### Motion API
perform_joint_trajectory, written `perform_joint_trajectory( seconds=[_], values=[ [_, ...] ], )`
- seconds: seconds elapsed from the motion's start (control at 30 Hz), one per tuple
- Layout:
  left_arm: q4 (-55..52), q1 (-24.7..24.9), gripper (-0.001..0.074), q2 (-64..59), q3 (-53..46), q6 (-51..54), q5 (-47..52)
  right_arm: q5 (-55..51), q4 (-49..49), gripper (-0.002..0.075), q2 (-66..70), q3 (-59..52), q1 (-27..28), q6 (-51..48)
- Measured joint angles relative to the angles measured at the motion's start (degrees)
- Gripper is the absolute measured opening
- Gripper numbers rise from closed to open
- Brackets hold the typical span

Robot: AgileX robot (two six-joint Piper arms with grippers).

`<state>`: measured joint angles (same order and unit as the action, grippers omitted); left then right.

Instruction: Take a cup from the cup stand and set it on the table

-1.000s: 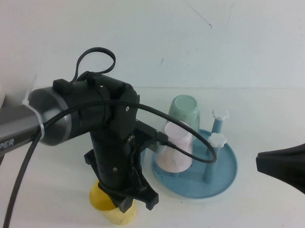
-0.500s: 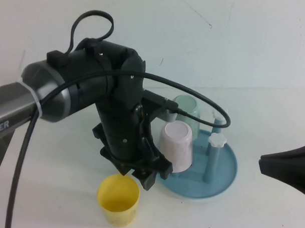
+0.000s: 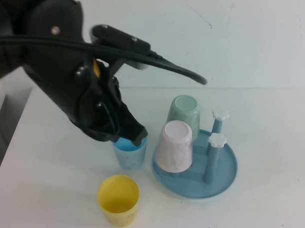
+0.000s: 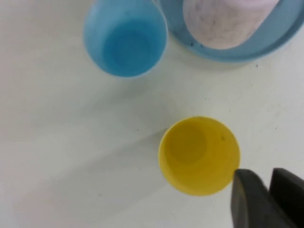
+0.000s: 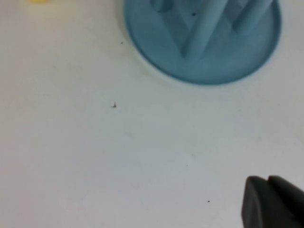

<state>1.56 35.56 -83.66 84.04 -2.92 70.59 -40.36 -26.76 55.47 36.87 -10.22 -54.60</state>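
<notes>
Big white table [image 3: 263,108] fills the frame, blue cup stand [image 3: 225,179] sits lower right, yellow cup [image 3: 118,199] stands upright bottom center on the table, left gripper [image 4: 267,195] up high holding nothing with fingers nearly together, right gripper [image 5: 270,202] narrow too.

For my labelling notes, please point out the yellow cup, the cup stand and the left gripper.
yellow cup [image 3: 118,200], high view, on its open rim and inside.
cup stand [image 3: 225,176], high view, on a bare part of the blue tray.
left gripper [image 4: 266,199], left wrist view, on its dark fingertips, beside the yellow cup.
</notes>
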Motion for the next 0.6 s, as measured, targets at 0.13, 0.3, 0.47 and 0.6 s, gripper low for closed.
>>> perform_joint_trajectory(
  seconds=[0.13,0.3,0.47,0.6],
  values=[
    [-1.56,0.00,0.0017,7.42,0.00,-0.30,-1.31,1.64,1.62,-0.0001,-4.56,0.00,0.00,1.11],
    [-2.54,0.00,0.0004,19.72,-3.70,-0.80,-11.77,3.60,3.36,-0.0001,-11.53,-0.28,0.00,1.65],
    [-2.12,0.00,0.0001,31.46,-15.91,-1.56,-24.69,7.73,3.70,-0.0001,-19.00,-4.98,0.00,3.23],
    [-2.12,0.00,0.0000,39.49,-28.64,-0.70,-38.35,9.19,4.36,-0.0001,-24.45,-9.88,0.00,7.05]
  ],
)
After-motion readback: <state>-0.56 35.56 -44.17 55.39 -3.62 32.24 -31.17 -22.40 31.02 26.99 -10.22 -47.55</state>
